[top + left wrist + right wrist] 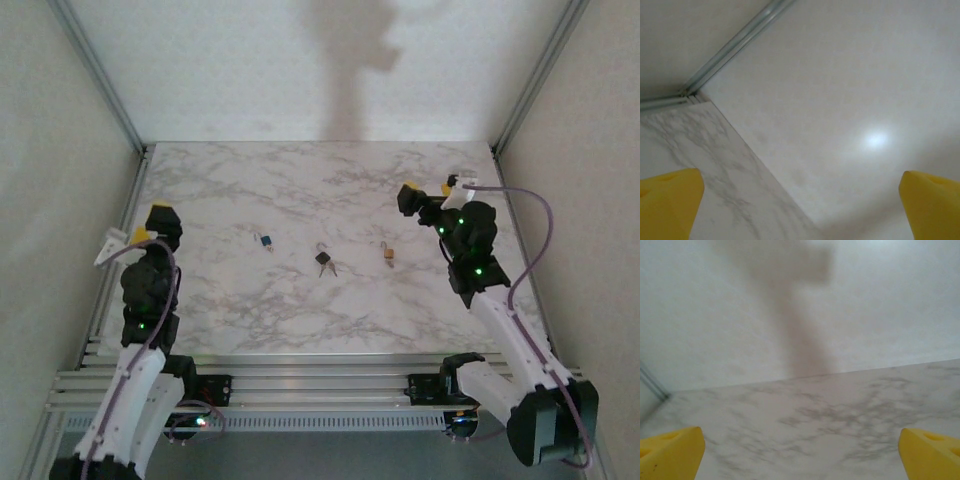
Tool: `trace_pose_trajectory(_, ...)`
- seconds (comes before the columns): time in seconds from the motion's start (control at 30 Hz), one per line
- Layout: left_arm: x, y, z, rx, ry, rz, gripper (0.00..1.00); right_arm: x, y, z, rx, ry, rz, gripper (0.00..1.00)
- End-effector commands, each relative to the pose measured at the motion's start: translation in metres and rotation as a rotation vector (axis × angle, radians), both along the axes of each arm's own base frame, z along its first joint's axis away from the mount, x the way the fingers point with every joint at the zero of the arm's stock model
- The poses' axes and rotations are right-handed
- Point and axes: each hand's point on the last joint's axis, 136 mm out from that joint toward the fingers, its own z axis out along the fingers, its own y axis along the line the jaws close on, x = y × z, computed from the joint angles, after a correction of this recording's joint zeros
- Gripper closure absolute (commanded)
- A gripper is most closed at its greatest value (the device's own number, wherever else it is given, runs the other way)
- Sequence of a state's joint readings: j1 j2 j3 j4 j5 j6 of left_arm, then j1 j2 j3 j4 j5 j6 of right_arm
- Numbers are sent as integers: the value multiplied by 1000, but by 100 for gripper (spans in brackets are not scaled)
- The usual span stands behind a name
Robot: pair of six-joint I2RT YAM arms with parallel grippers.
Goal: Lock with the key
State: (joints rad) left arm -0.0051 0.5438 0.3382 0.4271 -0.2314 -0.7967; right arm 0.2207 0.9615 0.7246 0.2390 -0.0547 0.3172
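**Supervisor:** Report the left arm.

**Operator:** I have the left gripper [150, 223] well to the left of the black padlock [323, 259], above the left edge of the marble table [300, 180]. Its jaws stand wide apart and hold nothing. On the left wrist camera, I see the yellow fingertips [670, 202] at the two bottom corners. The marble and a white wall [850, 75] lie beyond them.

**Supervisor:** List the items on the table.

**Operator:**
- The blue padlock [266, 241] lies to the left of the black padlock and apart from it.
- The black padlock lies in the middle of the table, with its shackle toward the far side.
- The key [332, 269] lies at the near right corner of the black padlock, touching it or just beside it. I cannot tell whether it is in the keyhole.
- The brass padlock [388, 254] lies to the right of the black padlock and apart from it.

**Supervisor:** Report the right arm.

**Operator:** I have the right gripper [428, 194] well to the right of the black padlock and farther back. It is raised above the table. Its jaws are spread wide and hold nothing. On the right wrist camera, the yellow fingertips sit at the two bottom corners, with bare marble and the white wall ahead.
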Motion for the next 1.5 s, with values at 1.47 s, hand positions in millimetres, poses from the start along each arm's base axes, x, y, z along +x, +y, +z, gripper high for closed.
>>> trace_pose_trajectory(1.47,63,-48,-79,194,758,-258,0,-24,45,-176,-403,726,-27,13)
